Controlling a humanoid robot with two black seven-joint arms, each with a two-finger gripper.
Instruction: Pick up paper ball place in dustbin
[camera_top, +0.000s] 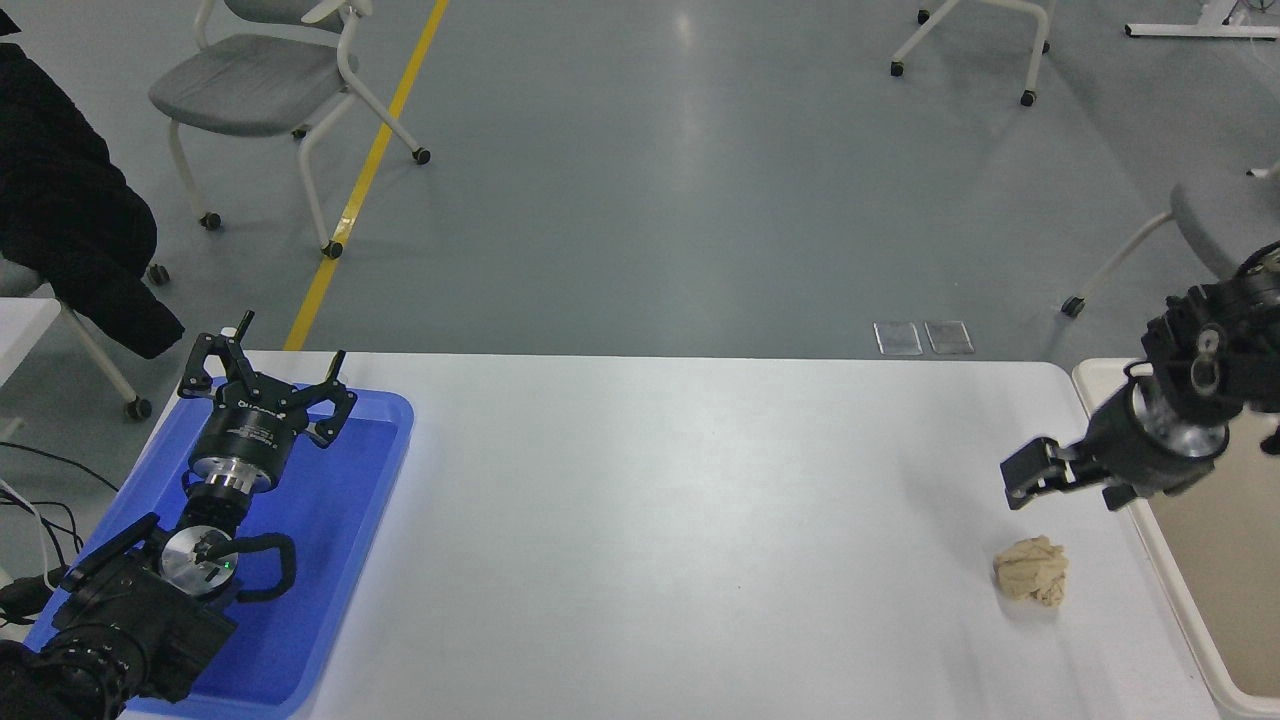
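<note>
The tan paper ball (1031, 570) lies on the white table (680, 520) near its right end. The cream-white dustbin (1190, 640) stands at the table's right edge, partly cut off by the picture. My right gripper (1068, 482) is open and empty, still moving down well above the table, near the paper ball, over the bin's left rim. My left gripper (265, 375) is open and parked over the blue tray (330, 560) at the lower left.
Chairs (270, 90) stand on the grey floor beyond the table. A black jacket (70, 210) hangs on a chair at the far left. Cables lie at the left edge.
</note>
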